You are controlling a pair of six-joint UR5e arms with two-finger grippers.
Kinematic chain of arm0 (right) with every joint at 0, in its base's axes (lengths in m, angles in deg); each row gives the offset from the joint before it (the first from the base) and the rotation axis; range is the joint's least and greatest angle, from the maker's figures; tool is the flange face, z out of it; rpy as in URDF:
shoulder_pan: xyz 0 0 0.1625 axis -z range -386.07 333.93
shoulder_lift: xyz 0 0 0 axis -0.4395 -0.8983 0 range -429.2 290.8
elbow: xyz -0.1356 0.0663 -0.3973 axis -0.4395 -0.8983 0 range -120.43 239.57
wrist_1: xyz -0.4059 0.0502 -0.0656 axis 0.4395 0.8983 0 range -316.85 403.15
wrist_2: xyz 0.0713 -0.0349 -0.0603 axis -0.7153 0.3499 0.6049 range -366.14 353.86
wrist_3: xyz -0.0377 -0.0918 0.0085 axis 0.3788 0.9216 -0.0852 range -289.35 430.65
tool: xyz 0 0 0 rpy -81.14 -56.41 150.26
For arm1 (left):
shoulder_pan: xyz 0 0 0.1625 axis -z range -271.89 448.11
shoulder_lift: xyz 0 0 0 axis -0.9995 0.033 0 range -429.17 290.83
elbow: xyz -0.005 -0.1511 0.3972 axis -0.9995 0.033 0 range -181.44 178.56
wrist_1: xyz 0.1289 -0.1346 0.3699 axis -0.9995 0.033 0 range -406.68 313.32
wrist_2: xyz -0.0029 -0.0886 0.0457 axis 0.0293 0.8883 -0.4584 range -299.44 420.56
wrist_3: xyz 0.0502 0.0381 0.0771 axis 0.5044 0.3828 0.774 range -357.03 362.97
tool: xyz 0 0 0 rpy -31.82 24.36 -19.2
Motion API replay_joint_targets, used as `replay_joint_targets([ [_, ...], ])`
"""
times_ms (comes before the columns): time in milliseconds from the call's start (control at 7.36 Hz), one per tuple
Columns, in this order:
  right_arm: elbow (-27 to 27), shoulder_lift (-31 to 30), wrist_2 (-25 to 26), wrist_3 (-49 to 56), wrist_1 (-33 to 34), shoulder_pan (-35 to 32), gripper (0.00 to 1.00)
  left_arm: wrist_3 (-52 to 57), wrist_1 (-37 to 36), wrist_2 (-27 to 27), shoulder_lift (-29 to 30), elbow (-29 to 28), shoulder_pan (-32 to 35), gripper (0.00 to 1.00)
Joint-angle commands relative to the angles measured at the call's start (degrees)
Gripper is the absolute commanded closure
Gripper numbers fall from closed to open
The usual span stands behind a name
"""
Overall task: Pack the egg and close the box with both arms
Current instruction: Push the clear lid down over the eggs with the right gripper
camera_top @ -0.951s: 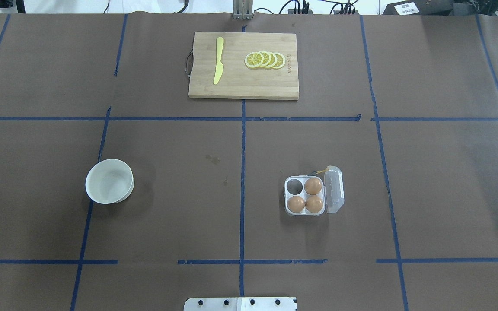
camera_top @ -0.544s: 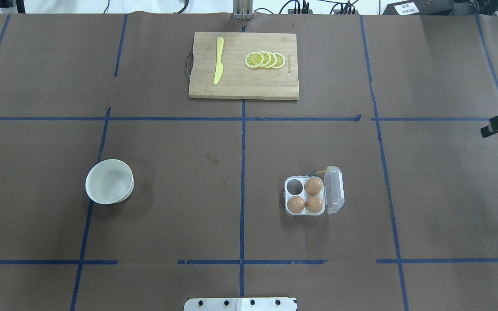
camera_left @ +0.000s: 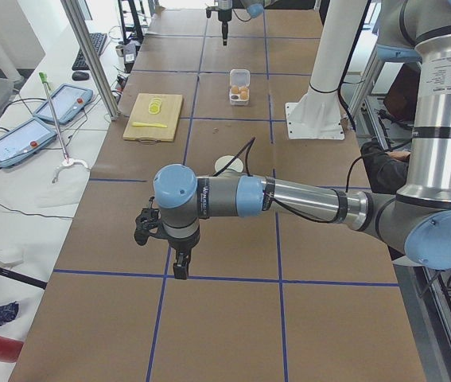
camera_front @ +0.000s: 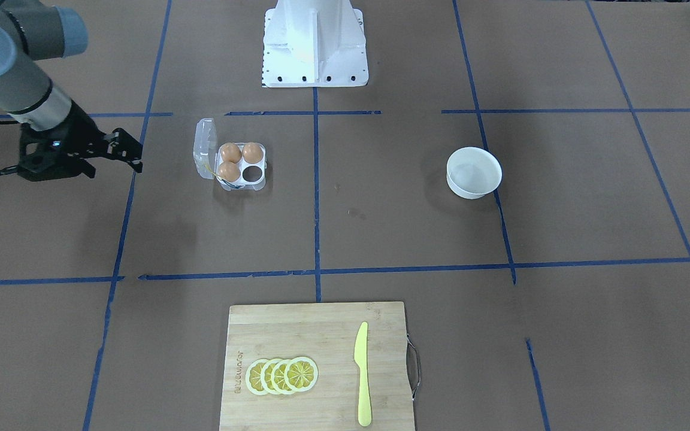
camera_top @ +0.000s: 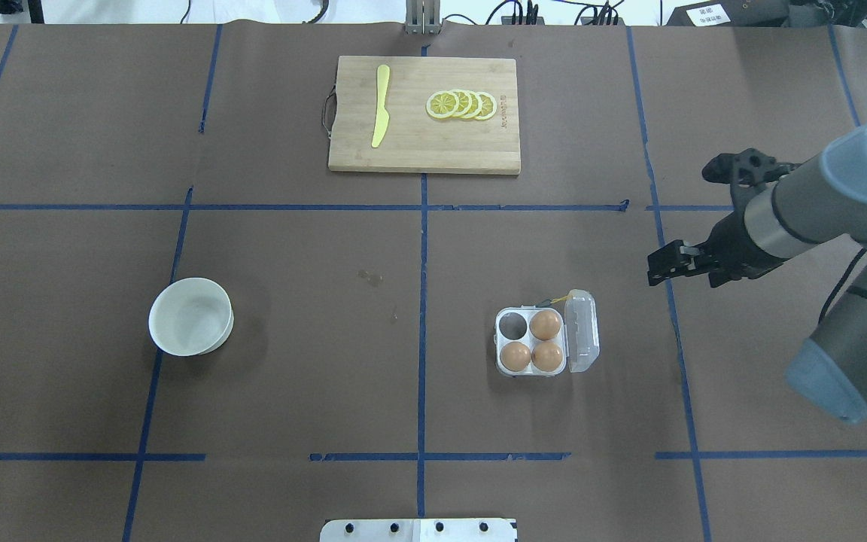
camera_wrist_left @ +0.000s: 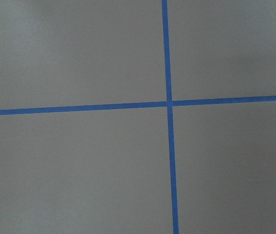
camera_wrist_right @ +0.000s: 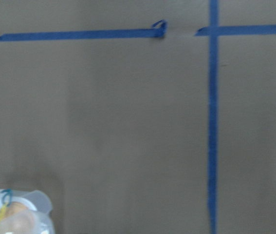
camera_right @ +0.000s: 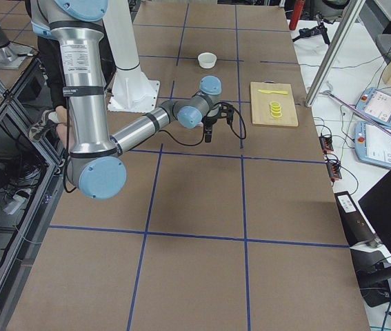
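The clear box (camera_top: 499, 354) stands open right of the table's middle, its lid (camera_top: 582, 332) folded out to the right with a yellow string at the hinge. Three brown eggs (camera_top: 546, 324) fill three cups; the far-left cup (camera_top: 511, 324) is empty. The box also shows in the front view (camera_front: 259, 182) and at the right wrist view's lower left corner (camera_wrist_right: 11, 214). My right gripper (camera_top: 653, 269) hovers right of and beyond the box, apart from it, open and empty; it also shows in the front view (camera_front: 135, 157). My left gripper (camera_left: 179, 269) shows only in the left side view; it is empty, but I cannot tell whether it is open.
A white bowl (camera_top: 191, 315) stands at the left and looks empty. A wooden cutting board (camera_top: 424, 143) at the far middle holds a yellow knife (camera_top: 381, 105) and lemon slices (camera_top: 461, 105). Blue tape lines (camera_top: 422, 301) cross the brown table. The white base (camera_front: 314, 42) stands at the near edge.
My right arm has come in from the right edge and its gripper has moved left toward the box. The box, eggs and bowl have not moved.
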Motion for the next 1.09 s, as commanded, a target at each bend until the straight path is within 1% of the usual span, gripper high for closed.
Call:
replay_joint_targets([
  [0, -0.9, 8.0, 6.8, -8.7, 0.1, 9.5, 0.00, -0.1, 0.1, 0.2, 0.5, 0.0, -0.1, 0.00],
  [272, -0.3, 12.5, 6.8, -13.3, 0.1, 9.7, 0.00, -0.1, 0.1, 0.2, 0.8, -0.1, -0.1, 0.00],
  [544, -0.4, 12.8, 6.2, -13.0, 1.0, 8.8, 0.00, 0.0, 0.1, 0.2, 0.8, -0.3, -0.1, 0.00],
  [680, -0.3, 12.7, 6.1, -12.2, 4.0, 7.1, 0.00, 0.0, 0.1, 0.2, 0.7, -0.3, -0.1, 0.00],
  [816, -0.3, 12.4, 6.3, -10.6, 9.0, 6.2, 0.00, 0.2, 0.2, 0.2, 0.6, -0.3, -0.1, 0.00],
  [951, -0.3, 11.9, 6.1, -4.3, 11.1, 3.5, 0.00, 0.2, 0.2, 0.2, 0.6, -0.3, -0.1, 0.00],
])
